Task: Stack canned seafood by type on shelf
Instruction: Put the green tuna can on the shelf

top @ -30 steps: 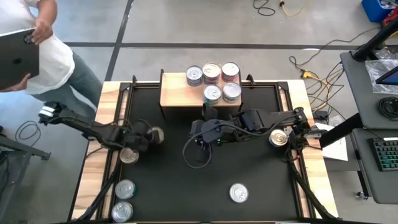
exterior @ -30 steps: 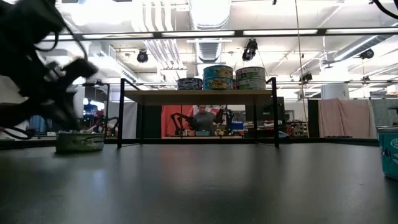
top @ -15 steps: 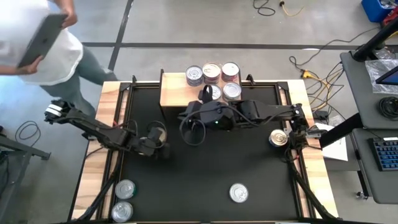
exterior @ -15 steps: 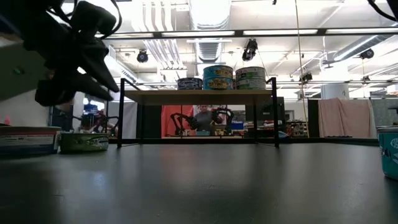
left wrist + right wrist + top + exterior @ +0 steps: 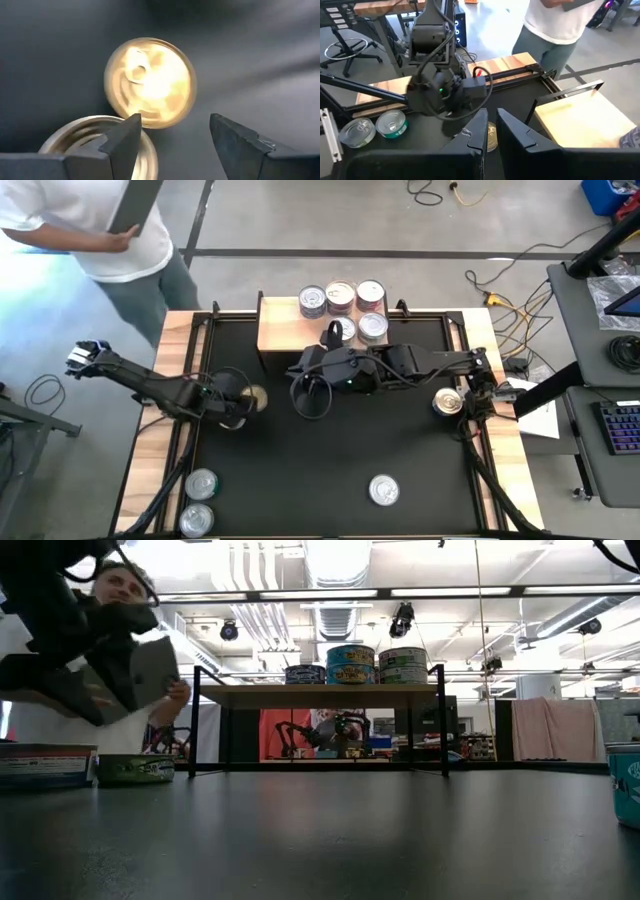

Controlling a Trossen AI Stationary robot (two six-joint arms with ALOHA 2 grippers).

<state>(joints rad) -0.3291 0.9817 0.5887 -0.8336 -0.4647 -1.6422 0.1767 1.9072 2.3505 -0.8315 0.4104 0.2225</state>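
Observation:
Several cans [image 5: 340,297] stand on the light-wood shelf [image 5: 285,330] at the far edge, some stacked [image 5: 350,664]. A gold-lidded can [image 5: 150,82] stands on the black mat with a silver-lidded can [image 5: 92,137] close beside it. My left gripper [image 5: 172,132] hovers open above these two [image 5: 243,402]; in the high view it hides the silver one. My right gripper [image 5: 491,132] is shut at mid-table in front of the shelf [image 5: 300,368], with nothing in it.
Loose cans stand on the mat at the right [image 5: 447,401], near the middle of the front edge [image 5: 384,490] and at the near left corner [image 5: 202,483]. A person [image 5: 100,225] holding a tablet stands beyond the far left corner. A cable loop [image 5: 312,395] hangs by the right arm.
My left gripper has stayed over the left of the table and risen. The silver-lidded can that sat nearer the left edge now stands on the mat beside the gold-lidded one. My right arm has swung toward the shelf. The person has walked along the far left.

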